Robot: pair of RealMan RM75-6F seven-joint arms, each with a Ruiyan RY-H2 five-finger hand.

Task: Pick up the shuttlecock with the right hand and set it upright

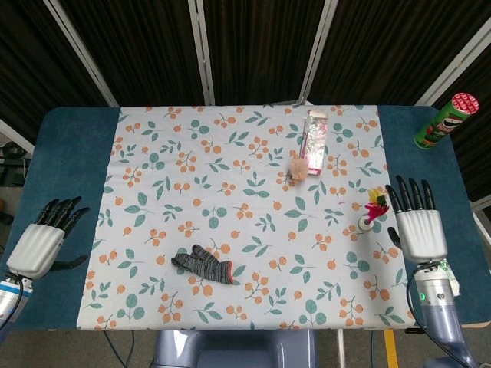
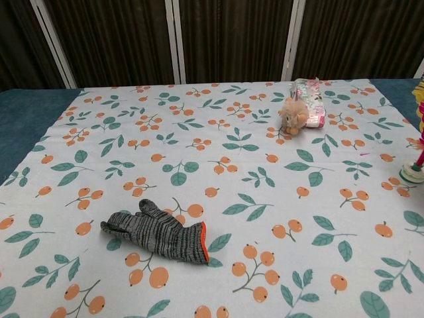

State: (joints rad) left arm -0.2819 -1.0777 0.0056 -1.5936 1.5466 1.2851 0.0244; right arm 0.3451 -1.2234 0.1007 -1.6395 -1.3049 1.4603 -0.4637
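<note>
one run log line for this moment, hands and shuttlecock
shuttlecock: upright on tablecloth, base down | right hand: open, beside it, not touching | left hand: open, idle at table's left edge

The tablecloth [image 1: 192, 192] is white with orange berries and green leaves all over it. The table [image 1: 69, 153] under it is dark blue. The glove [image 1: 203, 265] is grey with thin dark stripes and an orange-red edge at the cuff. The shuttlecock [image 1: 372, 207] has red, yellow and green feathers on a white base. The soft toy [image 1: 298, 166] is peach coloured. The packet [image 1: 315, 136] is pink and white. The can [image 1: 443, 121] is green with a red top. Both hands, the left hand [image 1: 42, 238] and the right hand [image 1: 418, 226], are silver grey with black fingers.
</note>
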